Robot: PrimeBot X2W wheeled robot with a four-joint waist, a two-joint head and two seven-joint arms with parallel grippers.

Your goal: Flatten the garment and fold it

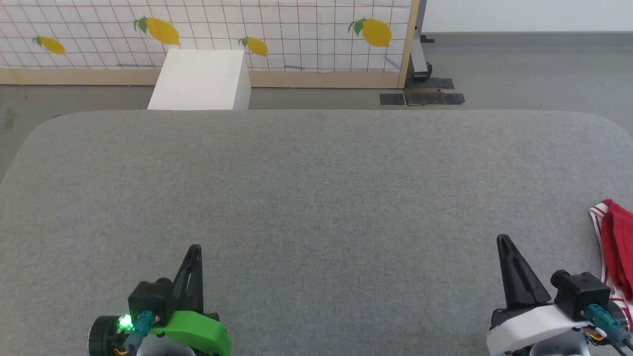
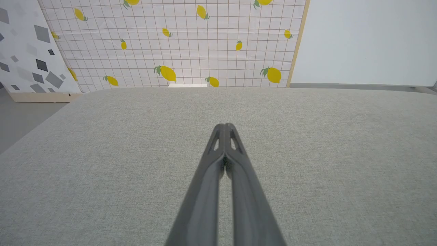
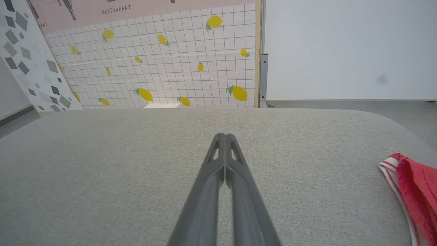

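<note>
Your left gripper (image 1: 195,248) and right gripper (image 1: 502,241), closed, empty; garment (image 1: 620,242) near table (image 1: 316,173) edge may slide off if tugged outward.

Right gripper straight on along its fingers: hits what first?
Nothing close: the shut right gripper points across the grey fabric tabletop, towards the lemon-print grid panel beyond. The red garment with striped trim lies off to its right, outside that line. Whether it would graze the far tabletop first is unclear.
</note>
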